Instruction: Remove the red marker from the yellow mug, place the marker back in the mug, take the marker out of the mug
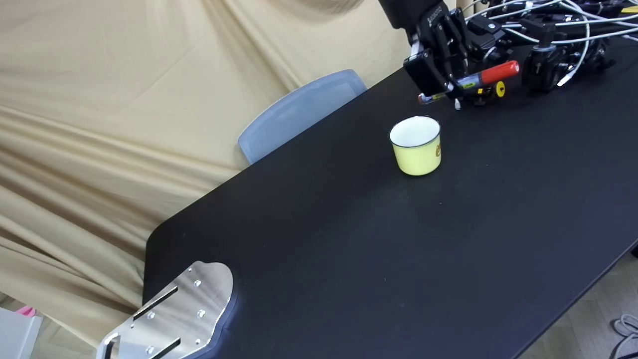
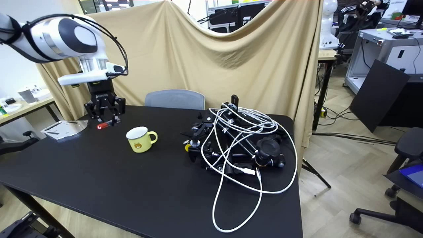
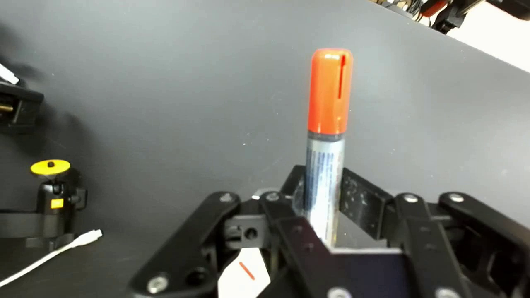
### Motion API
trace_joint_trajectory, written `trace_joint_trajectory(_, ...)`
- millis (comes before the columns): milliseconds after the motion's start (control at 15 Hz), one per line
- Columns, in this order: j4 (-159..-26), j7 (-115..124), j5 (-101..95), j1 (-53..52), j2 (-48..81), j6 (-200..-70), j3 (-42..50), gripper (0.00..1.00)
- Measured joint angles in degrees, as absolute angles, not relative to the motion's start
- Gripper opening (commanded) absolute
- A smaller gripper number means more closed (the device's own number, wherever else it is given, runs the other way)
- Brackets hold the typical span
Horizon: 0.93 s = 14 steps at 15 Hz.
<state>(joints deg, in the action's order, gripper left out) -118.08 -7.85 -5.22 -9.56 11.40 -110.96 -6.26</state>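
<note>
Gripper (image 3: 324, 191) clamped on the red marker (image 3: 330, 97), and up it hangs, outside the yellow mug (image 1: 417, 158) and near it, clear gap between them! Mug stands upright, black table (image 1: 324, 239) beneath it, white cables (image 2: 248, 171) well apart from it on the handle side.

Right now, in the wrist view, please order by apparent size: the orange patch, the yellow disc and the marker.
Marker, by far, even partly hidden
Yellow disc
Orange patch, clearly the smallest

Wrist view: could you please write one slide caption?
Jaws closed on a red-capped marker above the black table, a white cable end at lower left.
</note>
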Motion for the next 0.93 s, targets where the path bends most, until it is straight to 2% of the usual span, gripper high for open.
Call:
trace_joint_trajectory(467,-108.9,-6.3,-3.3,-7.1,20.7,-102.6,-5.3,0.06)
trace_joint_trajectory(933,-100.1,-6.0,-3.3,-7.1,31.2,-100.0,-5.1,0.06)
